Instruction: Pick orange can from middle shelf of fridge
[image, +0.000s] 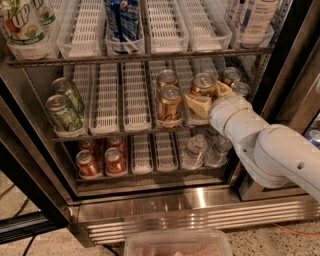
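Note:
The fridge (190, 212) stands open in front of me. Its middle shelf (112, 102) holds white slotted lane trays. Four orange cans stand on it: two in one lane (170, 102) (167, 78), and two further right (231, 75) (241, 89). My gripper (210, 96) reaches into this shelf from the lower right. It holds a fifth orange can lifted above the lane right of the pair, with my white arm (270, 150) behind it.
Two green cans (62, 112) stand at the shelf's left. Red cans (100, 161) and clear bottles (197, 150) are on the bottom tier. Tall bottles (20, 25) and blue cans (122, 20) are on the top tier. A dark door frame (292, 60) is at right. A clear plastic tub (177, 244) sits on the floor.

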